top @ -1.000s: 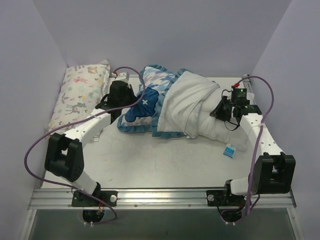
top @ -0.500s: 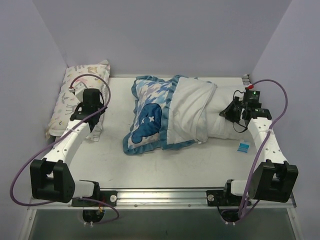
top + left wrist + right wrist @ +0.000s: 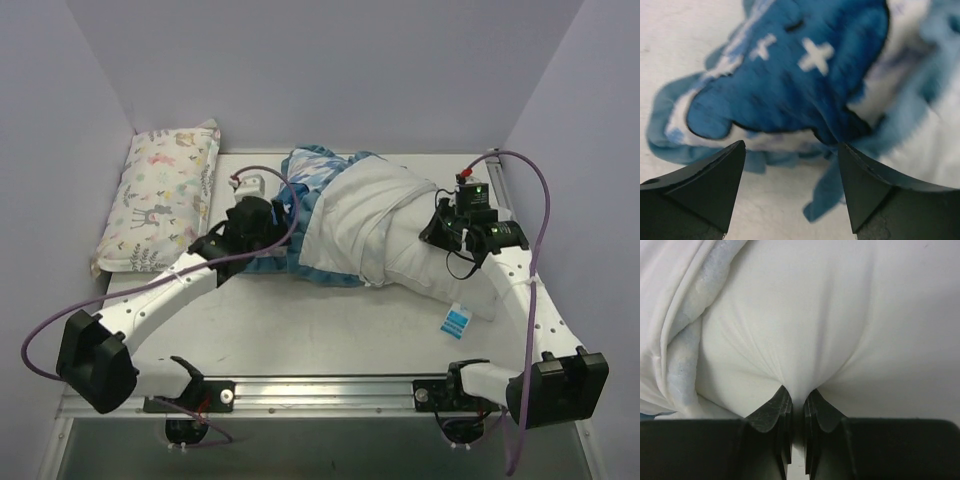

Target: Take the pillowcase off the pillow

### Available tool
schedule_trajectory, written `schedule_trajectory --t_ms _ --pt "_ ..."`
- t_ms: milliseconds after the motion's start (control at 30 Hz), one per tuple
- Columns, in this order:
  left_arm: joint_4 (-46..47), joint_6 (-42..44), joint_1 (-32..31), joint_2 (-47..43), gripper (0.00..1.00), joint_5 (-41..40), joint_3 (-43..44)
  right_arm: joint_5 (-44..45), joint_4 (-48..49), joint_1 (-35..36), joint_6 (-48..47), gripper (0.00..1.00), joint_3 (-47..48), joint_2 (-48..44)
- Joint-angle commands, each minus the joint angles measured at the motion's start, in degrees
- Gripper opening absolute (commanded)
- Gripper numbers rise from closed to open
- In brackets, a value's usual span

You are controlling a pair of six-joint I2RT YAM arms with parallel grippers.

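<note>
The pillowcase (image 3: 335, 205) lies bunched at mid-table, white reverse partly up, with blue ruffled trim at its left and near edges. The plain white pillow (image 3: 435, 270) sticks out of it to the right. My left gripper (image 3: 272, 225) hovers at the pillowcase's left end, open. In the left wrist view its jaws (image 3: 791, 147) stand wide apart over the dark blue bear applique (image 3: 790, 85), with a strip of blue trim (image 3: 822, 192) between them. My right gripper (image 3: 443, 225) is shut, pinching a fold of the pillow's white fabric (image 3: 797, 340) between its fingers (image 3: 777, 405).
A smaller pillow with pastel animal prints (image 3: 165, 195) lies along the left wall. A small blue-and-white tag (image 3: 455, 322) lies on the table near the pillow's right end. Purple walls close in the left, back and right sides.
My left gripper, shut near the animal-print pillow half a second ago, has swung back to the pillowcase and opened. The pillowcase is bunched up again. The right gripper keeps its pinch.
</note>
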Motion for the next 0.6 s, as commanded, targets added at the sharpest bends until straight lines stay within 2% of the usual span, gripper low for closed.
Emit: schedule_trajectory --t_ms 0,67,100,167,200,300,367,400,467,567 --pt "-2.7 0.0 -7.9 -6.2 0.83 -5.8 -2.0 2.2 0.3 -0.1 -2.1 0.01 1.9 -0.9" --pt "-2.7 -2.7 -11.4 -7.8 0.85 -8.1 -5.5 3.3 0.2 0.3 -2.8 0.14 1.3 -1.1" --pt "-2.4 -5.0 -11.8 -8.9 0.86 -8.8 -7.0 3.6 0.3 0.8 -3.1 0.31 1.2 -1.2" --pt "-0.8 -7.0 -11.9 -9.6 0.88 -9.9 -11.3 3.8 0.2 1.3 -3.4 0.46 0.9 -2.2" --pt "0.5 -8.8 -11.7 -10.0 0.89 -10.1 -12.4 3.9 0.1 2.2 -3.8 0.58 0.8 -2.7" --pt "4.0 -10.4 -10.4 -11.2 0.9 -9.9 -15.4 6.7 -0.8 3.9 -5.2 0.72 1.2 -4.8" --pt "6.3 -9.5 -8.4 -11.5 0.92 -8.3 -17.4 7.7 -2.1 5.3 -6.5 0.77 1.3 -6.6" --pt "10.2 -7.0 -5.2 -11.8 0.92 -3.8 -18.1 7.6 -2.0 6.2 -6.8 0.8 1.0 -7.2" --pt "15.5 -3.5 -2.8 -12.5 0.91 0.4 -21.3 8.1 -2.5 9.6 -7.4 0.83 0.4 -9.0" --pt "23.0 2.0 2.4 -11.9 0.92 10.2 -23.4 13.9 -3.1 14.9 -7.6 0.88 -1.7 -10.0"
